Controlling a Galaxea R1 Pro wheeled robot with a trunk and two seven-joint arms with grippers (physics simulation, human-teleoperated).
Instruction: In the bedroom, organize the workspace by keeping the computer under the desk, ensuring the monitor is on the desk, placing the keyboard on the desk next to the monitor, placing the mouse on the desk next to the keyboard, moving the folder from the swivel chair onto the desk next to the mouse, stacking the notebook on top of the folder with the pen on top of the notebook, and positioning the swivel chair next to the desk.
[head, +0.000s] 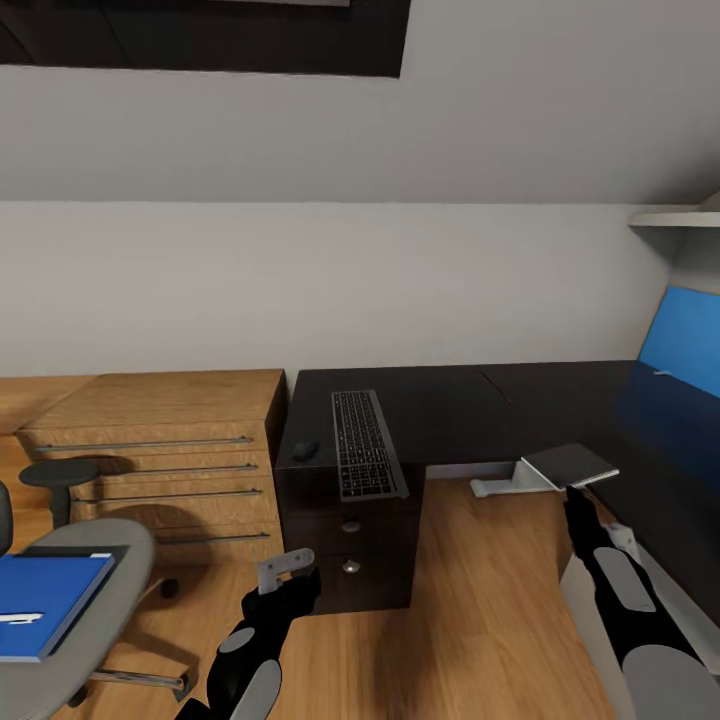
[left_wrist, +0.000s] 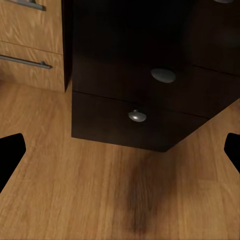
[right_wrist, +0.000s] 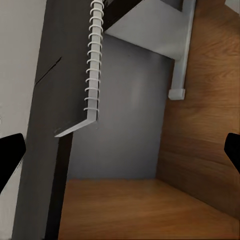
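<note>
R claw is open beside the notebook, not gripping it; the notebook rests at the table edge, sticking out over the floor. In the R wrist view the notebook's spiral binding runs along one side, w/ its grey cover seen edge-on; the claw's dark tips sit at the frame sides.

L claw hangs low, near the table's drawer pedestal, holding nothing. Its fingers look spread, and in the L wrist view the tips sit far apart at the frame edges, so it is released. That view faces the pedestal's drawers w/ round silver knobs, wood floor below.

On the table: keyboard lies lengthwise toward the wall, its near end reaching the table's front edge. Mouse sits just beside it, on its left, not touching.

Chair stands at lower left, apart from the table. The blue folder lies flat on its seat, w/ a small white pen on top.

A wooden dresser w/ bar handles stands against the table's left side. A blue panel is on the wall at right, w/ a shelf above it.
</note>
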